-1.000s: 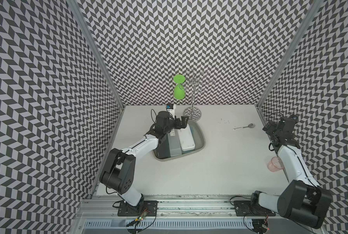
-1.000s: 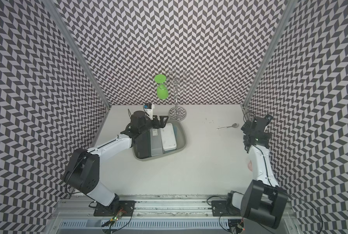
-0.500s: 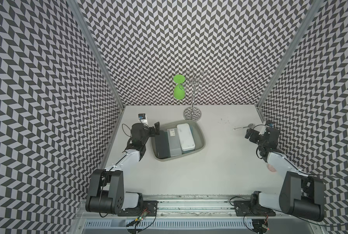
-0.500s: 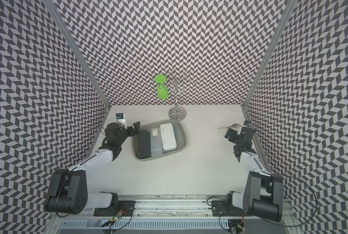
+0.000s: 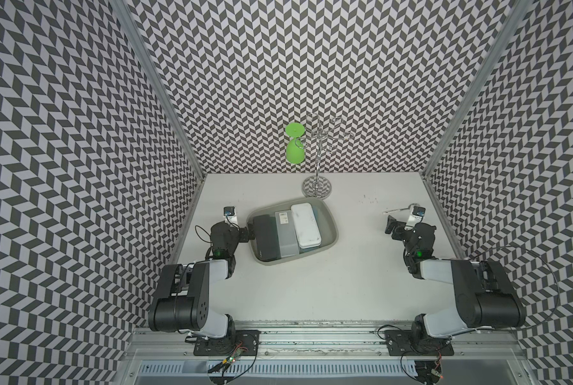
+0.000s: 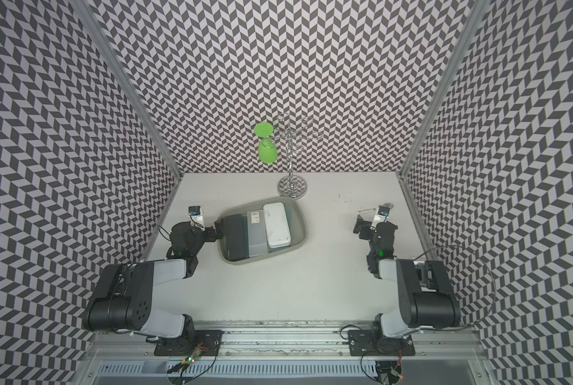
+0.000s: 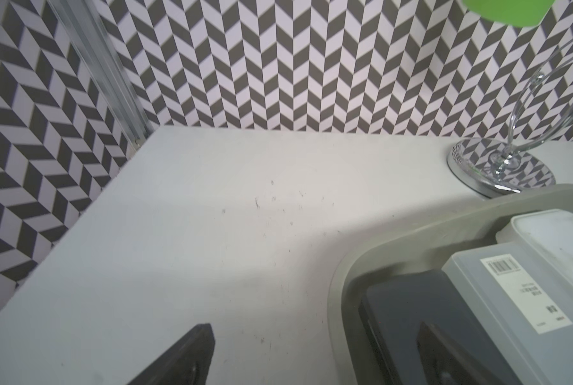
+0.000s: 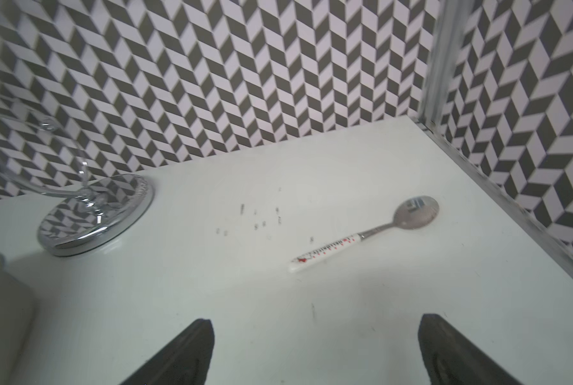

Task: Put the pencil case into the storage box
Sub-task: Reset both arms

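A: Where is the pencil case?

B: In the box [image 5: 330, 233], as far as I can judge. Three cases lie flat in it, close side by side. There is a black case [image 5: 265, 238] at the left, a grey case [image 5: 285, 233] with a barcode label in the middle, and a white case [image 5: 306, 225] at the right. Which one the task means, I cannot tell.

A: Any case outside the box?

B: None in any view. The surface [image 5: 311, 293] around it carries no case.

A: And the jaws?

B: The left gripper [image 7: 316, 328] has its jaws wide and holds nothing. It sits at the box's left rim, one finger over the black case and the other over bare surface. Whether it touches the case I cannot tell. The right gripper [image 8: 315, 323] is well apart at the right. Its jaws are wide too and empty, pointing toward a spoon [image 8: 365, 235] near the far right corner.

A: So how far along?

B: I'd call the placing done, since every case is inside and nothing is gripped. What is left, at most, is for the left arm to come clear of the rim.

A: Anything else about?

B: A chrome rack [image 5: 316, 186] stands just beyond the box's far edge, with a green cup [image 5: 294, 151] hanging on it. Neither bears on the task.
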